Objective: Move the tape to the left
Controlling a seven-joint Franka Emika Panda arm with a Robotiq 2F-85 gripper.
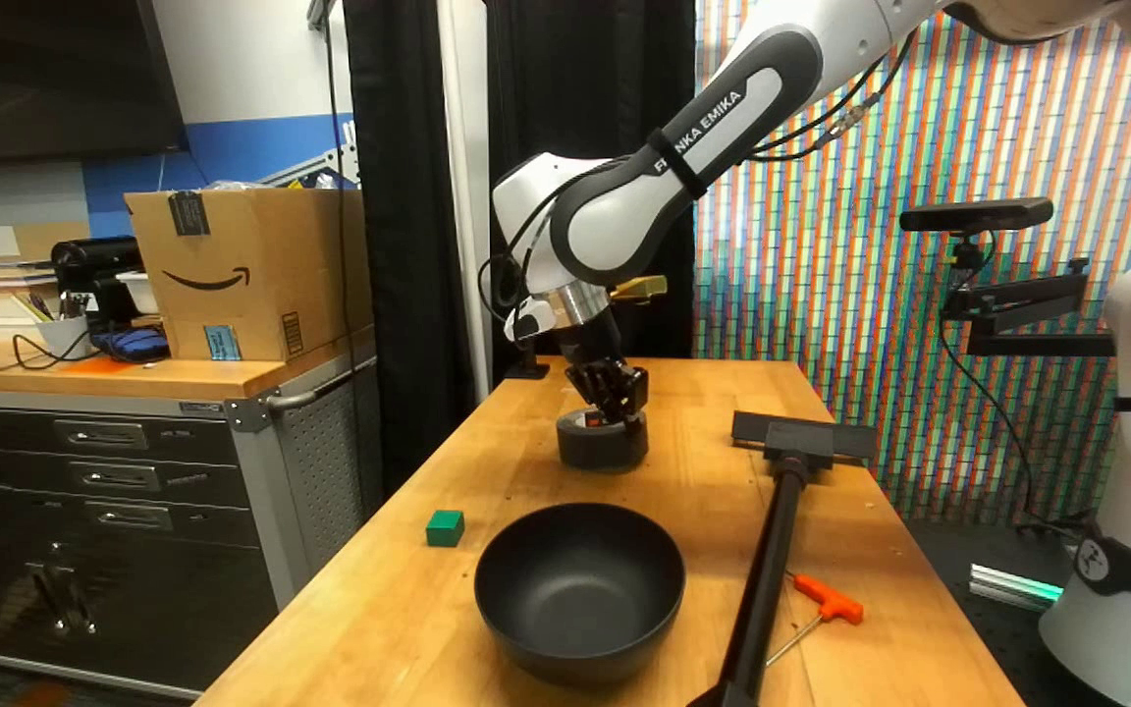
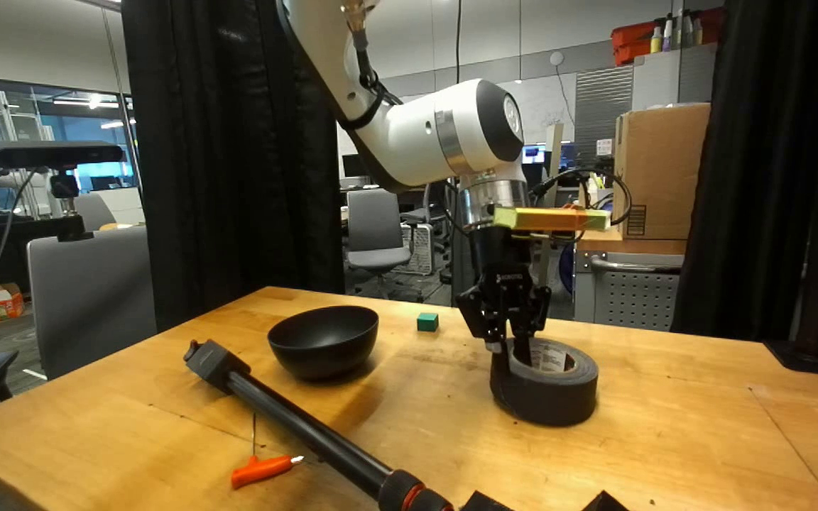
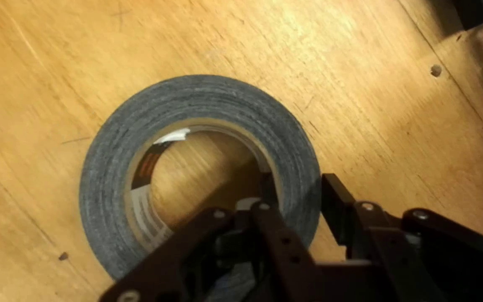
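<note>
The tape is a dark grey-black ring with a lighter grey top. It lies flat on the wooden table in both exterior views (image 1: 587, 450) (image 2: 554, 399) and fills the middle of the wrist view (image 3: 224, 96). My gripper (image 3: 298, 188) straddles one side of the ring's wall. One finger is inside the hole and the other presses against the outer side, so the gripper is shut on the tape. The gripper points down at the tape in both exterior views (image 1: 621, 417) (image 2: 510, 351). The inner finger is partly hidden by the gripper's linkage in the wrist view.
A black bowl (image 1: 580, 599) and a small green cube (image 1: 445, 528) stand on the table (image 2: 636, 440) near the tape. A long black stand (image 1: 777, 540) lies along one side, with an orange-handled hex key (image 2: 261, 470) beside it. A black post base (image 2: 811, 358) stands at a table edge.
</note>
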